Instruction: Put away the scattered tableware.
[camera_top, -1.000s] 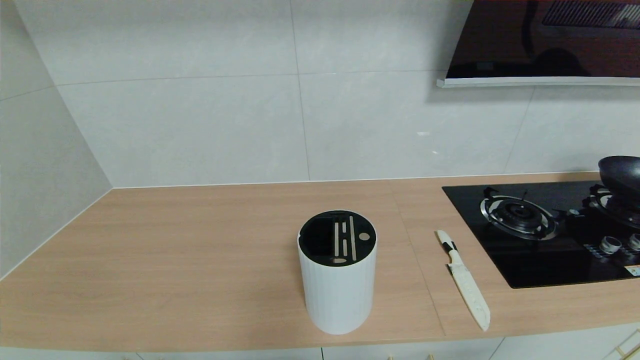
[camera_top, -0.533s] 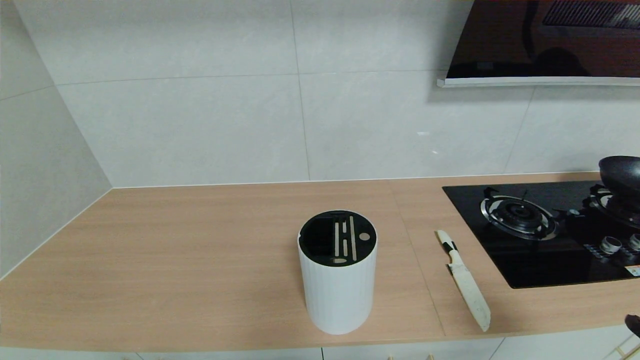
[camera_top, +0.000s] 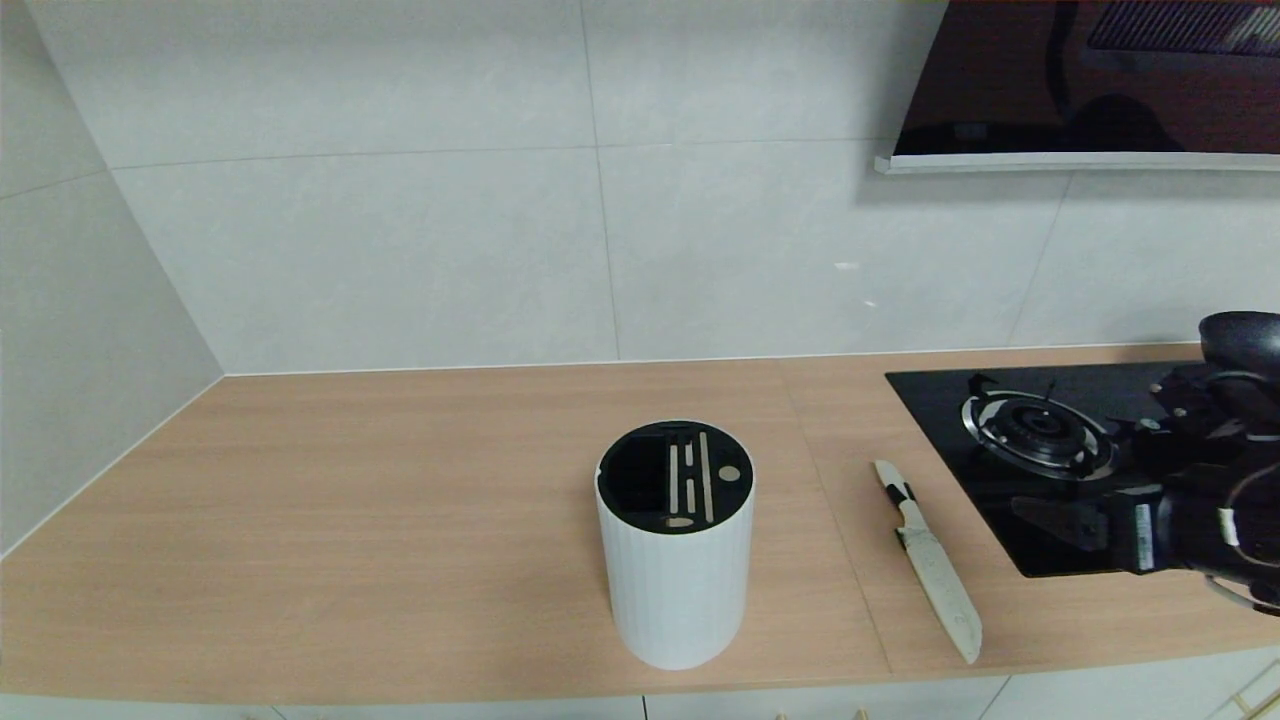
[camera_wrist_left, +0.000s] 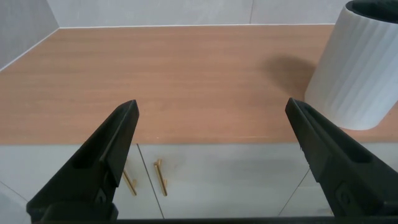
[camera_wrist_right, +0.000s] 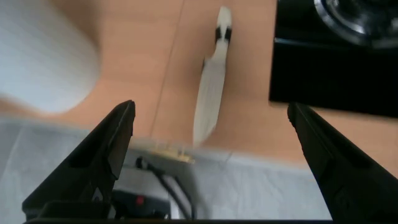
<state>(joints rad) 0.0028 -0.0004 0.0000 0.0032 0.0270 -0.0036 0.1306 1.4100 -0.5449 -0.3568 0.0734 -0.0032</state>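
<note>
Knife (camera_top: 928, 560) lies on the counter (camera_top: 400, 500) between white holder (camera_top: 676, 570) and stove (camera_top: 940, 420); left jaws and right jaws gape wide.

A white knife holder (camera_top: 675, 545) stands on the counter (camera_top: 350, 520). A knife (camera_top: 928, 560) lies at its 3 o'clock, and the right arm (camera_top: 1190, 525) hangs over the stove (camera_top: 940, 400) beyond.
</note>
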